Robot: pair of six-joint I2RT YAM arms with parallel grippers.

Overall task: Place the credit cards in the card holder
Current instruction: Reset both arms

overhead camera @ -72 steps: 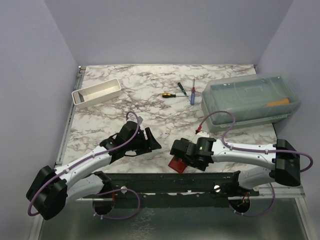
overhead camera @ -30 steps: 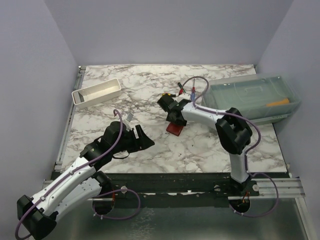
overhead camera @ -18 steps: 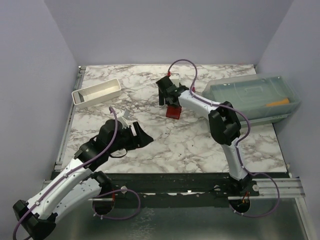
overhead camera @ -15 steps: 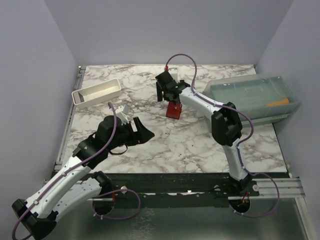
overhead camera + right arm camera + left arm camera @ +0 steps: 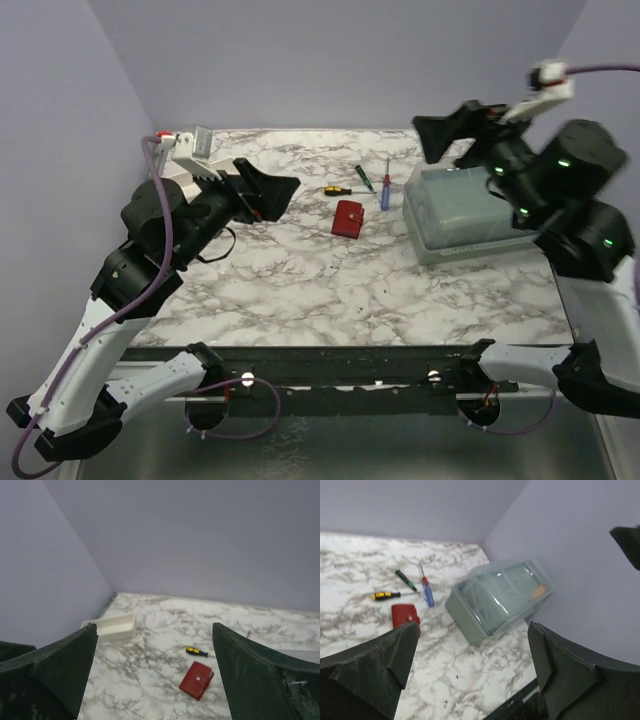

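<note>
The small dark-red folding wallet point(image 5: 349, 218) lies shut on the marble tabletop point(image 5: 330, 290). Three screwdrivers point(image 5: 336, 189) lie near its 12 o'clock, a clear plastic box point(image 5: 470, 215) at 3 o'clock and a white rectangular tray point(image 5: 117, 629) at 10 o'clock. The left gripper point(image 5: 268, 188) and right gripper point(image 5: 445, 135) hang high above, jaws apart and empty.

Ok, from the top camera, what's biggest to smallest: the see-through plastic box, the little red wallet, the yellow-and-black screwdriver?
1. Clear plastic box, largest by far, though the right arm hides part of it.
2. Small flat dark-red wallet.
3. Yellow-and-black screwdriver: longer than the wallet but much thinner, so smallest.
</note>
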